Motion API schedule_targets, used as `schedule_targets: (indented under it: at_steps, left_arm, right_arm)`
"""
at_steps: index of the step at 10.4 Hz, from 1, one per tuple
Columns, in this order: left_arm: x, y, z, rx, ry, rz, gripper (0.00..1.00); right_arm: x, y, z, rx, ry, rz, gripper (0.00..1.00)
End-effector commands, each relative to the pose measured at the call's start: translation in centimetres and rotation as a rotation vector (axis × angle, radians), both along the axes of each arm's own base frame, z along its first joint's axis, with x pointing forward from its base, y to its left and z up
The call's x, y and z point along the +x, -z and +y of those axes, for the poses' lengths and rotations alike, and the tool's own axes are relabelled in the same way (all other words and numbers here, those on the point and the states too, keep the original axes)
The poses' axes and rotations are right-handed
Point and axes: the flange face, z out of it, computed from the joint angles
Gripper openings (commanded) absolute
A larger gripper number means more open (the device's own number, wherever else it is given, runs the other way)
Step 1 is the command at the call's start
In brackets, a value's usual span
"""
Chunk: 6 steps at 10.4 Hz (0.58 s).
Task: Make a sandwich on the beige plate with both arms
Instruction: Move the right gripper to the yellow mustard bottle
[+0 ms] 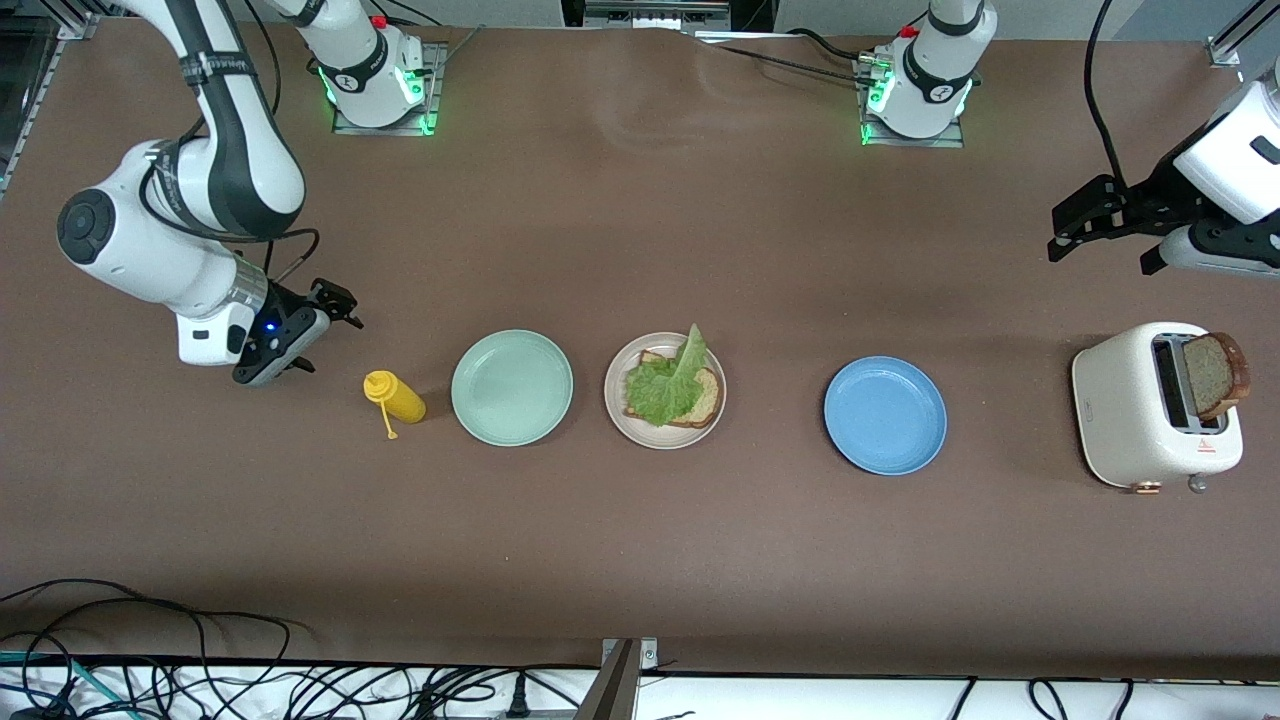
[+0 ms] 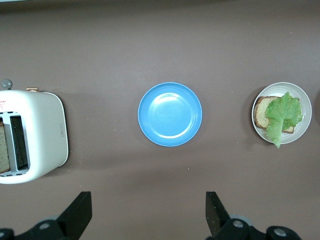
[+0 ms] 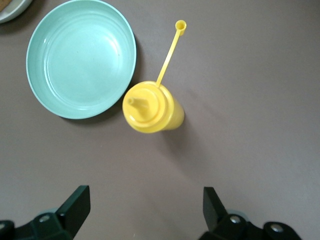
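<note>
Plates: three, in one row across the middle of the table. Mint-green plate [image 1: 512, 387] toward the right arm's end, bare. Beige plate [image 1: 618, 420] in the middle. Blue plate [image 1: 885, 415] toward the left arm's end, bare.

Bread slices: two. One slice [image 1: 706, 402] lies flat on the beige plate, with one lettuce leaf [image 1: 668, 385] on top of it; the leaf's tip reaches over the plate's rim. No slice on top of the leaf. The other slice [image 1: 1216, 374] stands upright in a slot of the white toaster [image 1: 1135, 420], at the left arm's end of the table.

Bottles: one, yellow squeeze bottle [image 1: 396, 397], upright just beside the mint-green plate, cap off and hanging on its strap.

Right gripper [image 1: 310, 335]: over bare table near the bottle, fingers spread wide, holding nothing.

Left gripper [image 1: 1105, 222]: over bare table near the toaster, fingers spread wide, holding nothing.
</note>
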Motion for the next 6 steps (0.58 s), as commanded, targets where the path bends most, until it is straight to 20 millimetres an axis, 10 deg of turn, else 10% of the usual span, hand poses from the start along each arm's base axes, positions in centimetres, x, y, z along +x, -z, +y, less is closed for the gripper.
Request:
schedule_targets:
  at_steps: [1,6]
  left_arm:
    - [-0.3,-0.1,-0.5,-0.011,0.009,0.023,1.0]
    - [-0.4,0.0,-0.6,-0.015,0.011,0.026,1.0]
  right_arm:
    - [0.5,3.1,-1.3,0.068,-0.029,-0.031,1.0]
    - [1.0,8.3,-2.2,0.144,-0.037,-0.052,1.0]
